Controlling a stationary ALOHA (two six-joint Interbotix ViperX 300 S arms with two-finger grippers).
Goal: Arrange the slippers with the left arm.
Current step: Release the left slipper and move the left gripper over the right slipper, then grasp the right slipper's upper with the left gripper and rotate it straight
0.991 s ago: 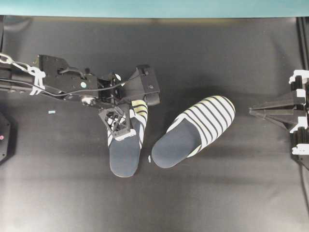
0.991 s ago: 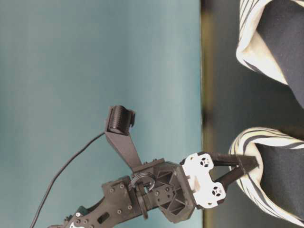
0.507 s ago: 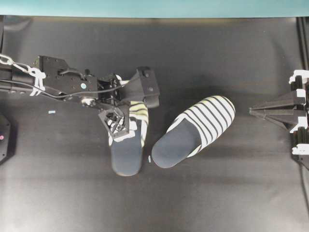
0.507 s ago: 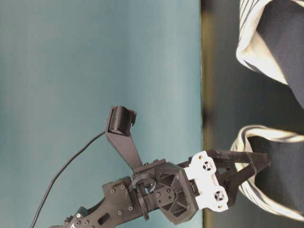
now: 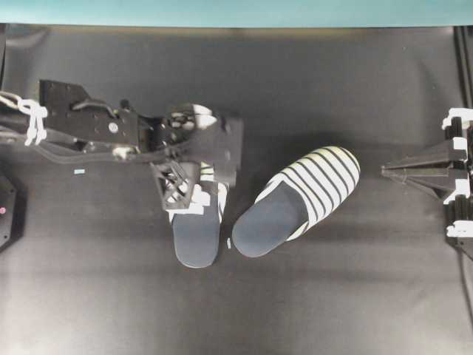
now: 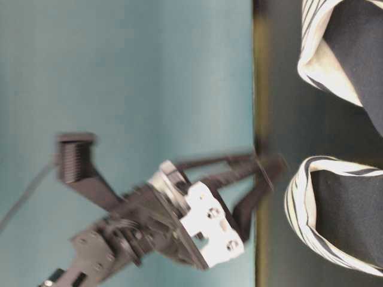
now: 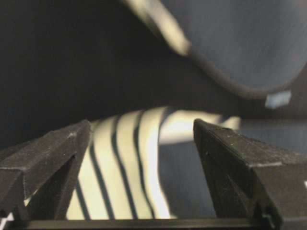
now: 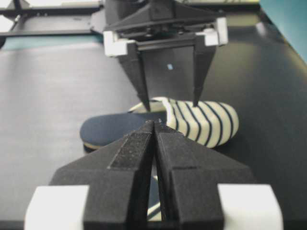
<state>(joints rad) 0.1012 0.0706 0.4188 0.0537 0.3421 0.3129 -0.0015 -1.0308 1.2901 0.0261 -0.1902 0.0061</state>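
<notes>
Two slippers with cream and navy striped uppers lie side by side on the black mat. The left slipper (image 5: 196, 240) (image 8: 192, 120) points straight away from the front edge. The right slipper (image 5: 307, 188) (image 7: 240, 43) lies turned with its toe to the back right. My left gripper (image 5: 194, 188) (image 6: 266, 173) (image 7: 141, 125) (image 8: 170, 105) hangs open just above the left slipper's striped upper (image 7: 124, 172), its fingers apart and holding nothing. At the far right my right gripper (image 5: 392, 170) (image 8: 154, 125) rests shut, pointing at the slippers.
A small pale-blue scrap (image 5: 80, 171) lies on the mat just in front of the left arm, and a white fleck (image 5: 229, 242) sits between the slippers' heels. A teal wall (image 5: 236, 11) borders the back. A black device (image 5: 4, 211) sits at the left edge.
My left gripper has opened, let go of the left slipper's upper and lifted off it. That slipper now lies flat and straighter than a second ago.
</notes>
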